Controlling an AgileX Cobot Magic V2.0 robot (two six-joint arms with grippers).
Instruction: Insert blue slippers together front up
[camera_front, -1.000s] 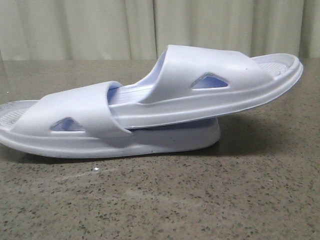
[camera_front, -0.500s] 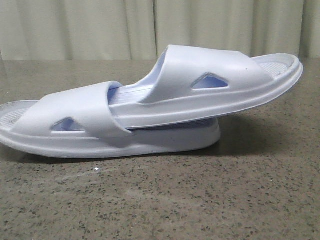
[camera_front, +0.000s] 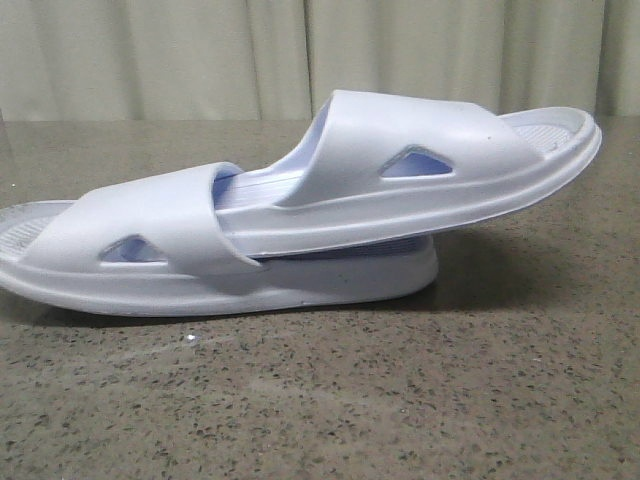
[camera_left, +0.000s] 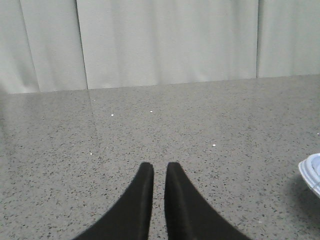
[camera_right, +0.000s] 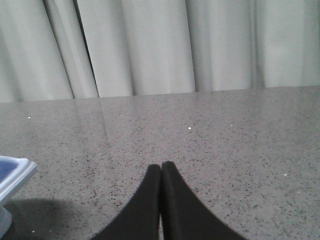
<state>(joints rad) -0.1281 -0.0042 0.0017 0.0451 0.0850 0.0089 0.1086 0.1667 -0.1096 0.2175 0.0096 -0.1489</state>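
On the speckled desk (camera_front: 400, 400) the blue slippers (camera_front: 300, 215) lie nested, the right one's heel tucked under the left one's strap; they look light, springy moulded rubber, best pinched at the wide strap or thick sole edge. Compared with a second ago the upper slipper has not moved. Left gripper (camera_left: 154, 167) is slightly parted and empty, right gripper (camera_right: 161, 166) clenched on nothing.
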